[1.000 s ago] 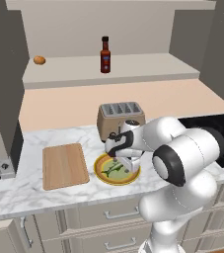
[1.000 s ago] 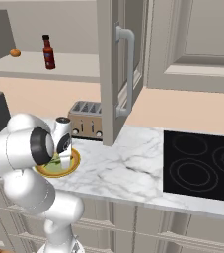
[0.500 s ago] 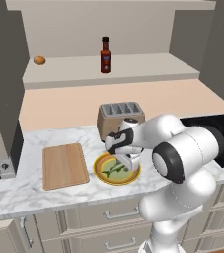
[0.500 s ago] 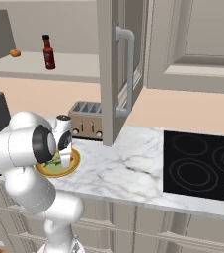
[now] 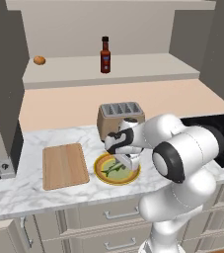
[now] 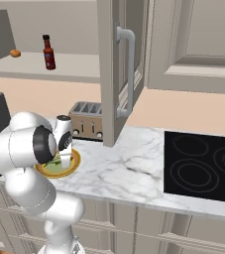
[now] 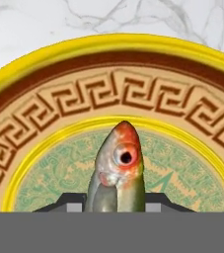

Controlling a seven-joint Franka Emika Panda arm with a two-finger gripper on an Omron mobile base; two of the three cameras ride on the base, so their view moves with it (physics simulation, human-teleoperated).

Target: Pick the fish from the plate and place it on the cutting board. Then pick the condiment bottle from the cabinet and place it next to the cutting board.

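The fish (image 5: 114,169) lies on the yellow-rimmed plate (image 5: 99,163) on the marble counter, in front of the toaster. My gripper (image 5: 126,163) points down onto the plate. In the hand view the fish (image 7: 117,173) sits head up between the two dark fingertips (image 7: 69,203), which press against its sides over the plate (image 7: 108,44). The wooden cutting board (image 5: 64,165) lies bare just left of the plate. The condiment bottle (image 5: 105,55) stands upright on the ledge of the open cabinet (image 5: 148,66), far above and behind the gripper; it also shows in the right base view (image 6: 49,52).
A toaster (image 5: 121,118) stands right behind the plate. A small orange round thing (image 5: 39,60) sits at the left of the ledge. A black cooktop (image 6: 203,163) lies to the right. An open cabinet door (image 6: 119,74) hangs over the counter right of the toaster.
The fingers have closed in from wide open onto the fish. The hand has stayed low over the plate; the fish and plate have not shifted.
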